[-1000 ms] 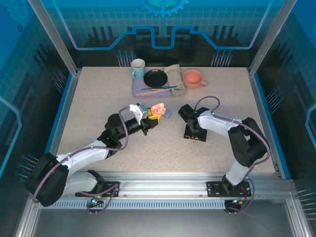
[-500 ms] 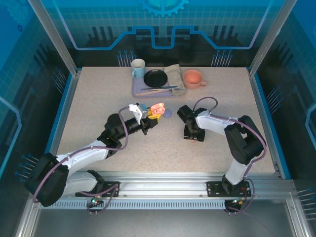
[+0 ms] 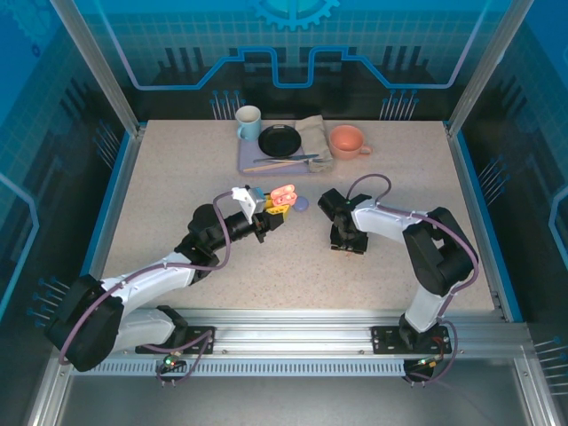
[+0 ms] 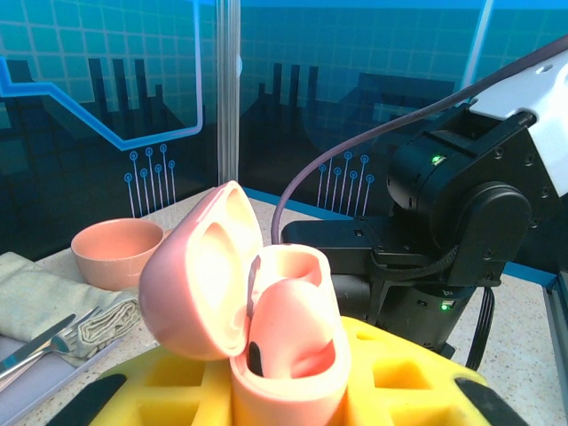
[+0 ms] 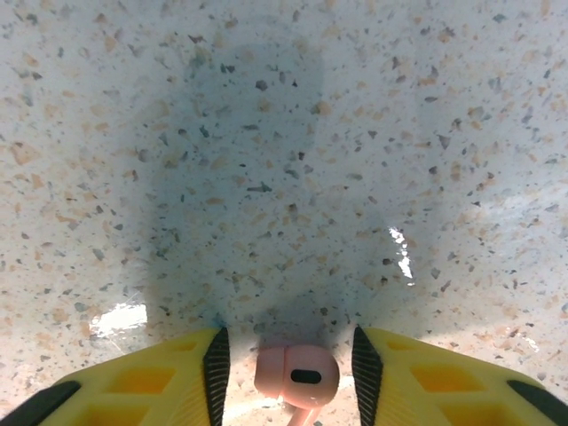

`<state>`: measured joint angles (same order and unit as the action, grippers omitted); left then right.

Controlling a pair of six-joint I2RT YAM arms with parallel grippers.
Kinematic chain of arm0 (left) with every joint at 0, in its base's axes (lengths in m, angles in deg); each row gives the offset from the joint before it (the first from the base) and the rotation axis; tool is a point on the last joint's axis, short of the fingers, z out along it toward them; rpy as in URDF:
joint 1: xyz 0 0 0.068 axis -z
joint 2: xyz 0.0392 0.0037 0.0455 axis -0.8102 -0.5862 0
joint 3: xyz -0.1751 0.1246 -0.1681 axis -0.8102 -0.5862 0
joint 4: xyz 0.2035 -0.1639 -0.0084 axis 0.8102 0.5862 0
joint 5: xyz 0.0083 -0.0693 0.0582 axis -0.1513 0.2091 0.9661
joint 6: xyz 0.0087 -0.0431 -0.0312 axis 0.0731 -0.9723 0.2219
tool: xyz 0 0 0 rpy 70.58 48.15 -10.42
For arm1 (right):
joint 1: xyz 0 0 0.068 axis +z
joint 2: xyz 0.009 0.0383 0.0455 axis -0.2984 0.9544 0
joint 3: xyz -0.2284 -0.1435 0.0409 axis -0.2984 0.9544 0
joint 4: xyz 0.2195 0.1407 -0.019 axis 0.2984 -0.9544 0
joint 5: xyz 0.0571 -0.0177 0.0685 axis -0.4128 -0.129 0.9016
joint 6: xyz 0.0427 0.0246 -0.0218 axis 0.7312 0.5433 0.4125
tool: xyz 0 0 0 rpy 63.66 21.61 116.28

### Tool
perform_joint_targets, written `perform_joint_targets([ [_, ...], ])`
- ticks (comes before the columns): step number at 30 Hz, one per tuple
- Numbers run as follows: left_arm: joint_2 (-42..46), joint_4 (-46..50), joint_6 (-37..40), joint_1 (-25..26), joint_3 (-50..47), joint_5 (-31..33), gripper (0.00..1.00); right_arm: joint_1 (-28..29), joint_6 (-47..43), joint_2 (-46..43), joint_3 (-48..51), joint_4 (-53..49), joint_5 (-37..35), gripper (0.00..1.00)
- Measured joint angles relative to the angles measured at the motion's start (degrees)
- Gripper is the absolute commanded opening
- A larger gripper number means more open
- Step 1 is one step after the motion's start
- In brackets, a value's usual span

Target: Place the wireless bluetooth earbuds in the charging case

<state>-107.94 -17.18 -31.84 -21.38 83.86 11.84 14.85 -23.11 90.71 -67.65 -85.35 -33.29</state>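
Where the right gripper (image 5: 286, 355) points straight down at the table (image 5: 266, 133), its yellow fingers with black pads stand apart on either side of a salmon-pink earbud (image 5: 297, 377) lying on the surface. There is a gap on each side and nothing is gripped. Earbud: glossy, rounded, with a dark oval slot on its face. Table: speckled stone-look, shiny, with glare patches. The left gripper (image 4: 284, 395) is closed on the pink charging case (image 4: 284, 355), whose hinged lid (image 4: 200, 275) is swung open. Its shell is smooth, and a pink form with a dark tip sits in one hollow well. The right arm's black wrist (image 4: 453, 204) stands just behind the case. A lilac rounded piece (image 3: 302, 203) lies between the grippers. The mug (image 3: 248, 122), black plate (image 3: 279, 140), pink bowl (image 3: 346, 140) and folded cloth (image 3: 312, 131) are well apart at the far edge.
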Motion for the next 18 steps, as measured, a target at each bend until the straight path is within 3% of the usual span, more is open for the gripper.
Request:
perform_joint_targets([
  [18, 0.0, 0.0, 0.0, 0.0, 0.0, 0.0, 0.00, -1.1, 0.0, -2.1, 2.9, 2.7, 1.2, 0.34],
])
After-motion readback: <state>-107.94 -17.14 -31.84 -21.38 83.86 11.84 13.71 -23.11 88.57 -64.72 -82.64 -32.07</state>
